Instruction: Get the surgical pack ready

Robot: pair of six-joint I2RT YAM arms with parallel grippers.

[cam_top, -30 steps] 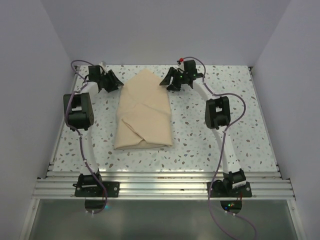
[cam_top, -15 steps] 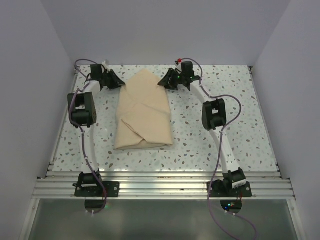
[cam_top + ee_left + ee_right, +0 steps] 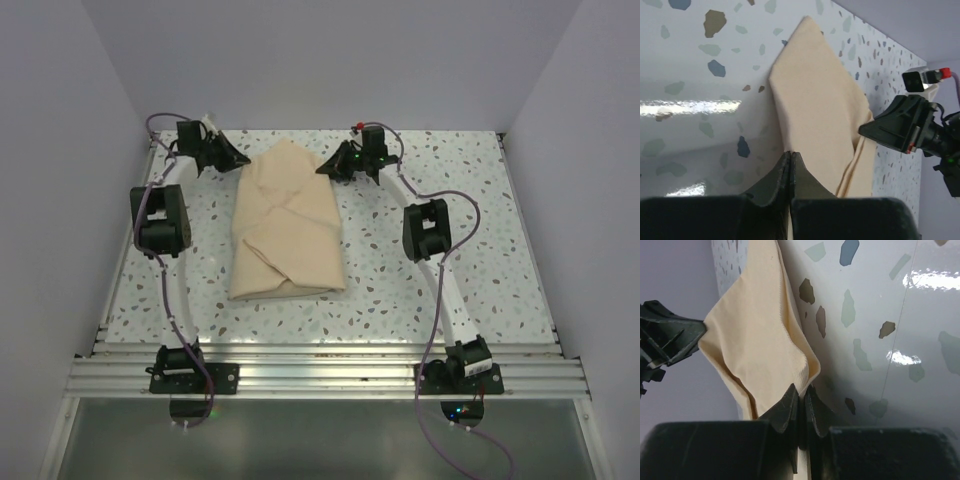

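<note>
The surgical pack (image 3: pixel 287 225) lying mid-way on the table (image 3: pixel 480 250) ahead of my bases, my left gripper (image 3: pixel 240 163) nipping its far left edge, my right gripper (image 3: pixel 322 168) nipping its far right edge, tips facing each other

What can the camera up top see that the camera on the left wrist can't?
Only the top view shows the whole folded tan cloth bundle, plus the left arm's black base and the right arm's black base. Only the left wrist view shows, close up, the left gripper pinched shut on the cloth's edge. Both show the speckled white table, the cloth's pointed far corner and the right gripper at its other side.
</note>
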